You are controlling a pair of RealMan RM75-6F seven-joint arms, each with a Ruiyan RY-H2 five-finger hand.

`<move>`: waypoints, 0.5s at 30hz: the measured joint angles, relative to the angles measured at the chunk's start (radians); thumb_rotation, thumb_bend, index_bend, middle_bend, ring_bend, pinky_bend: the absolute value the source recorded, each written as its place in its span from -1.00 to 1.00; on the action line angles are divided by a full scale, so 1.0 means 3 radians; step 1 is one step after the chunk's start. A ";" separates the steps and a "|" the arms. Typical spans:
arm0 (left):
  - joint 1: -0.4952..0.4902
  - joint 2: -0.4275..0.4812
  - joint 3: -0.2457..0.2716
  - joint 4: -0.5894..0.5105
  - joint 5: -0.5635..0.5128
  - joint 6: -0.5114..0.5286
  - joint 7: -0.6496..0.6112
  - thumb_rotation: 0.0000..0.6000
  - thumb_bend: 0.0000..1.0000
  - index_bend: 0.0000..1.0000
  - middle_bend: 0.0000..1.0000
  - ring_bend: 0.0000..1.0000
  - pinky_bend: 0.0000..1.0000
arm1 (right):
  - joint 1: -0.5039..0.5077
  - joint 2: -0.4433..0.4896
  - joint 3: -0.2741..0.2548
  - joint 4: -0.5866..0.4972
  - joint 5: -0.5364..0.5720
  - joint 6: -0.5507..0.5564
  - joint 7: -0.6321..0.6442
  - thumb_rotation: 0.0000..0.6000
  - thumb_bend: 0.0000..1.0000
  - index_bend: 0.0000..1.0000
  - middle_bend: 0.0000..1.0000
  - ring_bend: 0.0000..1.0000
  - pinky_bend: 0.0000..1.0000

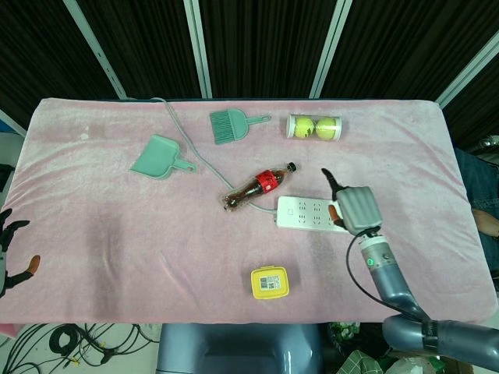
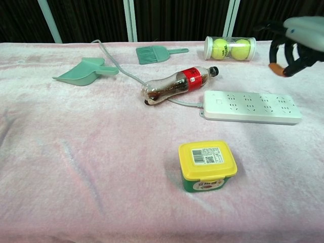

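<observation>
Head view shows the right hand point(image 1: 355, 206) lifted over the right end of the white power strip point(image 1: 312, 213), which lies at centre right of the frame on the pink-covered bench point(image 1: 117, 226). In the chest view this hand point(image 2: 298, 35) sits high in the upper right corner, well clear of the strip point(image 2: 250, 106). Its fingers point(image 2: 276, 63) are bent downward yet apart and hold nothing, though the frame edge cuts part of the hand, so this reading is likely rather than sure. The left hand point(image 1: 9, 249) hangs at the lower left edge, over the bench's left edge, with its fingers spread and nothing in them.

By my judgement the hand is between contacts, poised in the air above the strip. Touching the strip would call for a descent onto its socket face, keeping clear of the grey cable point(image 1: 187, 140) and the cola bottle point(image 1: 257, 188) lying just left of it.

The clear tube point(image 1: 314, 127) at upper centre right lies on its side with two tennis balls in it. The yellow-lidded tub point(image 1: 270, 282) at lower centre is closed, its contents hidden. The bottle holds a little dark liquid.
</observation>
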 measured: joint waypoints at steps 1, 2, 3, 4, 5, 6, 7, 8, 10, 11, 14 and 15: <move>0.0002 -0.0002 0.0001 -0.0001 0.0006 0.0006 0.0000 1.00 -0.36 -0.57 -0.93 -1.00 -1.00 | -0.0062 0.0087 -0.0016 -0.0055 -0.0058 0.0049 0.0039 1.00 -0.62 -1.00 -0.63 -0.37 -0.38; 0.0004 -0.0003 0.0002 -0.0002 0.0011 0.0012 -0.0001 1.00 -0.36 -0.57 -0.93 -1.00 -1.00 | -0.0128 0.0177 -0.0037 -0.0109 -0.0118 0.0097 0.0079 1.00 -0.64 -1.00 -0.64 -0.38 -0.41; 0.0006 -0.0005 0.0003 -0.0003 0.0016 0.0017 -0.0002 1.00 -0.36 -0.57 -0.93 -1.00 -1.00 | -0.0222 0.0296 -0.0074 -0.0179 -0.0202 0.0162 0.0134 1.00 -0.64 -1.00 -0.64 -0.38 -0.42; 0.0009 -0.0006 0.0004 -0.0005 0.0020 0.0022 -0.0004 1.00 -0.36 -0.57 -0.93 -1.00 -1.00 | -0.0295 0.0382 -0.0106 -0.0228 -0.0267 0.0210 0.0177 1.00 -0.64 -1.00 -0.65 -0.39 -0.43; 0.0010 -0.0008 0.0004 -0.0007 0.0022 0.0026 -0.0005 1.00 -0.36 -0.57 -0.93 -1.00 -1.00 | -0.0367 0.0459 -0.0143 -0.0269 -0.0331 0.0257 0.0219 1.00 -0.64 -1.00 -0.65 -0.39 -0.43; 0.0012 -0.0010 0.0005 -0.0008 0.0025 0.0030 -0.0006 1.00 -0.36 -0.57 -0.93 -1.00 -1.00 | -0.0457 0.0543 -0.0195 -0.0311 -0.0415 0.0318 0.0273 1.00 -0.64 -1.00 -0.66 -0.39 -0.45; 0.0013 -0.0012 0.0005 -0.0010 0.0031 0.0035 -0.0006 1.00 -0.36 -0.57 -0.93 -1.00 -1.00 | -0.0519 0.0591 -0.0236 -0.0331 -0.0474 0.0364 0.0313 1.00 -0.64 -1.00 -0.66 -0.39 -0.46; 0.0013 -0.0013 0.0006 -0.0011 0.0038 0.0039 -0.0006 1.00 -0.36 -0.57 -0.93 -1.00 -1.00 | -0.0578 0.0626 -0.0278 -0.0343 -0.0528 0.0408 0.0353 1.00 -0.64 -1.00 -0.67 -0.39 -0.47; 0.0015 -0.0018 0.0009 -0.0010 0.0060 0.0054 -0.0001 1.00 -0.36 -0.57 -0.93 -1.00 -1.00 | -0.0714 0.0673 -0.0375 -0.0343 -0.0645 0.0508 0.0444 1.00 -0.64 -1.00 -0.67 -0.40 -0.47; 0.0017 -0.0023 0.0011 -0.0010 0.0069 0.0061 0.0002 1.00 -0.36 -0.57 -0.93 -1.00 -1.00 | -0.0766 0.0685 -0.0411 -0.0333 -0.0696 0.0551 0.0475 1.00 -0.64 -1.00 -0.67 -0.40 -0.47; 0.0022 -0.0036 0.0020 -0.0010 0.0087 0.0074 0.0011 1.00 -0.36 -0.57 -0.93 -1.00 -1.00 | -0.0944 0.0687 -0.0527 -0.0224 -0.0852 0.0680 0.0577 1.00 -0.64 -1.00 -0.67 -0.40 -0.47; 0.0024 -0.0039 0.0021 -0.0011 0.0093 0.0077 0.0010 1.00 -0.36 -0.57 -0.93 -1.00 -1.00 | -0.1006 0.0674 -0.0562 -0.0149 -0.0899 0.0716 0.0611 1.00 -0.64 -1.00 -0.67 -0.40 -0.47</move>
